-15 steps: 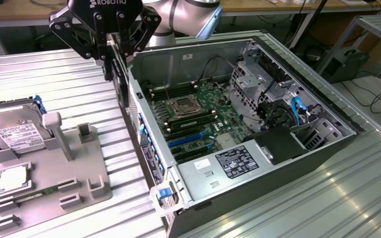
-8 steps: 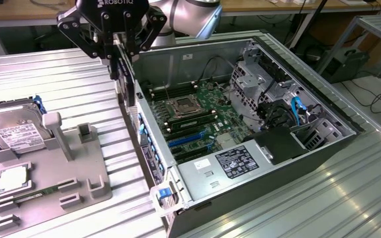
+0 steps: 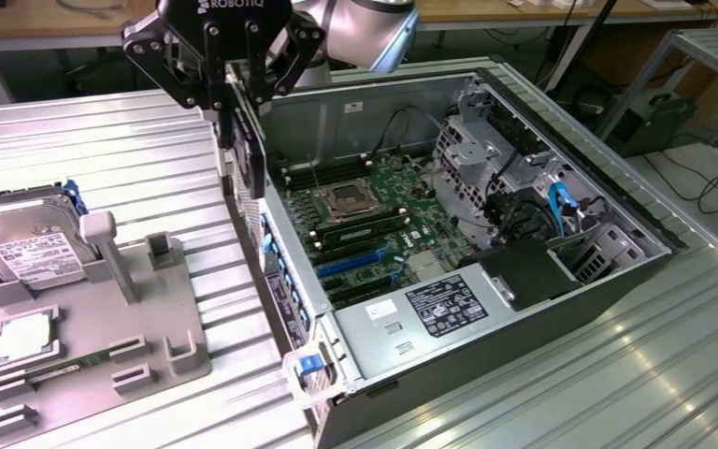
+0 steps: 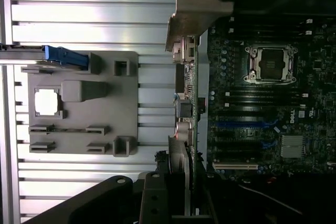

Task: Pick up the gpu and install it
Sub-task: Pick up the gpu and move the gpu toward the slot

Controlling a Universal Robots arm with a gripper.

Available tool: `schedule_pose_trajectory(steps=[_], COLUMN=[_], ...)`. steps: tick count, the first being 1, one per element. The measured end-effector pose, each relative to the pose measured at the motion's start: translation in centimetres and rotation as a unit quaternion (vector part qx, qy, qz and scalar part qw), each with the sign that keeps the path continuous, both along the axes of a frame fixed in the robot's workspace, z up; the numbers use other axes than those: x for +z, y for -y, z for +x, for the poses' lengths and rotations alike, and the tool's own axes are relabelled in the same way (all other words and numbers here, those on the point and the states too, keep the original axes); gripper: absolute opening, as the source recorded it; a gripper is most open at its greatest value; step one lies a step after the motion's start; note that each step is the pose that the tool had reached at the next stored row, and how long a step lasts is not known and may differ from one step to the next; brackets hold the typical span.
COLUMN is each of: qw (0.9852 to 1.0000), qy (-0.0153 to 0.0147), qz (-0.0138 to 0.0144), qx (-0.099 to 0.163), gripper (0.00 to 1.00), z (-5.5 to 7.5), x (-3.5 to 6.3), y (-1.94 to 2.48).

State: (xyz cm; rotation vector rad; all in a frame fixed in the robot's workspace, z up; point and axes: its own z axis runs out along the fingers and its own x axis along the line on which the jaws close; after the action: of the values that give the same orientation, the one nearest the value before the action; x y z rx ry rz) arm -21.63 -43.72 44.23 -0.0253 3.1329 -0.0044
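Pickup looks done: the tool (image 3: 232, 105) pinches the gpu (image 3: 244, 164) upright at the exterior view's upper left, over the open case (image 3: 583, 318) edge, not yet seated in the motherboard (image 3: 378, 210).

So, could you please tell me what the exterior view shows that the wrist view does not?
Exterior view: the grey power supply box with a white label and blue cables inside the open metal computer case. Wrist view: the bent silver end bracket of the thin green expansion card, seen edge-on. Both: the black end effector gripping that card, the green motherboard and the grey fixture plate.
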Motion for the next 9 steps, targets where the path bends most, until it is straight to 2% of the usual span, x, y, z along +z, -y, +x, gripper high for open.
schedule_pose_trajectory(steps=[9], qw=[1.0000], qy=[0.0000], qz=[0.0000], qx=[0.000], gripper=[0.28], z=[0.40], x=[-0.03], y=[0.00])
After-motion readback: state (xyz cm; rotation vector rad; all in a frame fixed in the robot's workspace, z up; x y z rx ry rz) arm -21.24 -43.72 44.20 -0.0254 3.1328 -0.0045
